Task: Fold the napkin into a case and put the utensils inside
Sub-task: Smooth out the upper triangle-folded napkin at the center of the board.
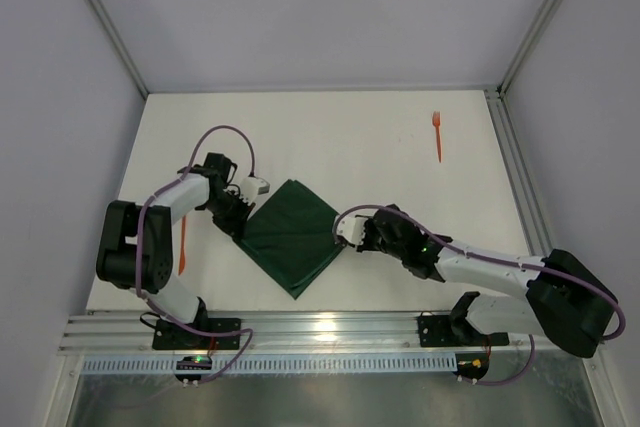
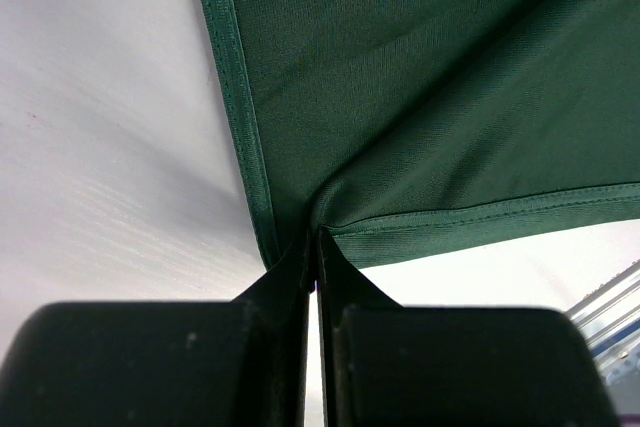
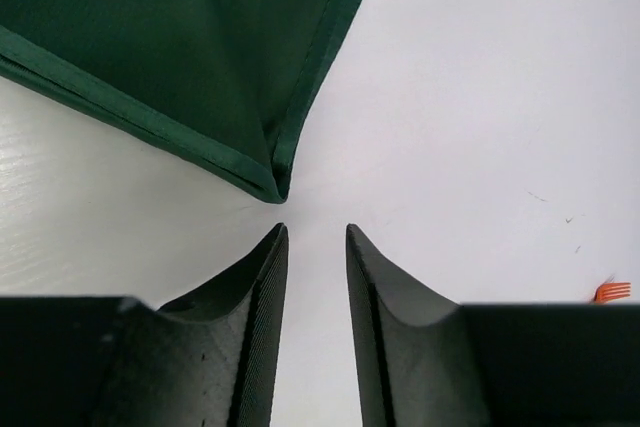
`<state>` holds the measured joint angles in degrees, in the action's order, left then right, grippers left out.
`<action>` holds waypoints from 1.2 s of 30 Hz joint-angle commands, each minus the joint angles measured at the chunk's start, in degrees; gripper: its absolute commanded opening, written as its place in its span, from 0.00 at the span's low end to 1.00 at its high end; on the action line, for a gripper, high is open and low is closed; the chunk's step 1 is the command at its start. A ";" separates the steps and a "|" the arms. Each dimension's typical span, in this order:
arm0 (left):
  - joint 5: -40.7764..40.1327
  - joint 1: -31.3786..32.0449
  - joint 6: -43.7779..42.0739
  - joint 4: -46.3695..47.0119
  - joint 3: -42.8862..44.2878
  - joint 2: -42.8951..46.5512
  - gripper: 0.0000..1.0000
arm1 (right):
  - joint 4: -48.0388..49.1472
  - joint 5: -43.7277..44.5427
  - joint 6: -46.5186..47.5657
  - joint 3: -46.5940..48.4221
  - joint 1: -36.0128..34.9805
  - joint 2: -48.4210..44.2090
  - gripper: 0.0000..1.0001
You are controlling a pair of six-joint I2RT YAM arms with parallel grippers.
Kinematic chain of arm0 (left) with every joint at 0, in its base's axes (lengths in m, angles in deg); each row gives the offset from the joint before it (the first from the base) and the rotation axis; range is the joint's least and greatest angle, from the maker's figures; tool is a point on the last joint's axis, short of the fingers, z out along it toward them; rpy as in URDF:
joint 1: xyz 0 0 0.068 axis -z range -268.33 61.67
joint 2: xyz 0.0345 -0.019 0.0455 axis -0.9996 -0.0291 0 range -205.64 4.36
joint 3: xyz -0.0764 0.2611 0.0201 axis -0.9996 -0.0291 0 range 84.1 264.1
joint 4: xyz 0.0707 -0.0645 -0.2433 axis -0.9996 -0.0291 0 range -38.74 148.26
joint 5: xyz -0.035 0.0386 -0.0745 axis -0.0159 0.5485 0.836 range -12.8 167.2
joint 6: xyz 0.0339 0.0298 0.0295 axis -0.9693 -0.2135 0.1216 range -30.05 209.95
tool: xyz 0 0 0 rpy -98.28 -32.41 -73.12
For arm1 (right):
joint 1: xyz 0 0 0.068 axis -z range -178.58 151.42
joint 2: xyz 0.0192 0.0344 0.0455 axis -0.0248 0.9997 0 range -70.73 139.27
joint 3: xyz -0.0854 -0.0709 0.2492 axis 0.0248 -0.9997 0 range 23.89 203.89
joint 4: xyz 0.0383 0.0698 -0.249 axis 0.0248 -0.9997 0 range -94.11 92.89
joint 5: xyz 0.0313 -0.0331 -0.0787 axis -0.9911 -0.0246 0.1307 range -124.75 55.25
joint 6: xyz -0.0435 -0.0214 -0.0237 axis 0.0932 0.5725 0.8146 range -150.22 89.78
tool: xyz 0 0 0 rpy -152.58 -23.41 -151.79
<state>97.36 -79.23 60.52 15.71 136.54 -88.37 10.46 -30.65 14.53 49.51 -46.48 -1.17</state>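
Observation:
The dark green napkin [image 1: 292,237] lies flat on the white table as a diamond between the two arms. My left gripper [image 2: 313,247] is shut on the napkin [image 2: 420,97] at its left corner, where the cloth puckers into the fingertips. My right gripper [image 3: 316,232] stands open just short of the napkin's [image 3: 170,47] right corner, with nothing between its fingers. In the top view the left gripper [image 1: 241,220] and right gripper [image 1: 345,231] flank the cloth. One orange fork [image 1: 437,135] lies far back right. Another orange utensil [image 1: 183,247] lies beside the left arm.
Grey walls enclose the white table on three sides. A metal rail [image 1: 320,332] with the arm bases runs along the near edge. Orange tines [image 3: 612,292] show at the right edge of the right wrist view.

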 commanded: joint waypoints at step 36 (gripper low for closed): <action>1.55 0.21 -0.63 0.18 -1.29 3.52 0.11 | -10.13 -14.20 -86.59 11.64 15.90 13.40 0.53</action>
<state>98.19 -79.23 60.43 15.80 135.25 -86.75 -4.75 -43.11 -72.02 61.82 -31.20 10.93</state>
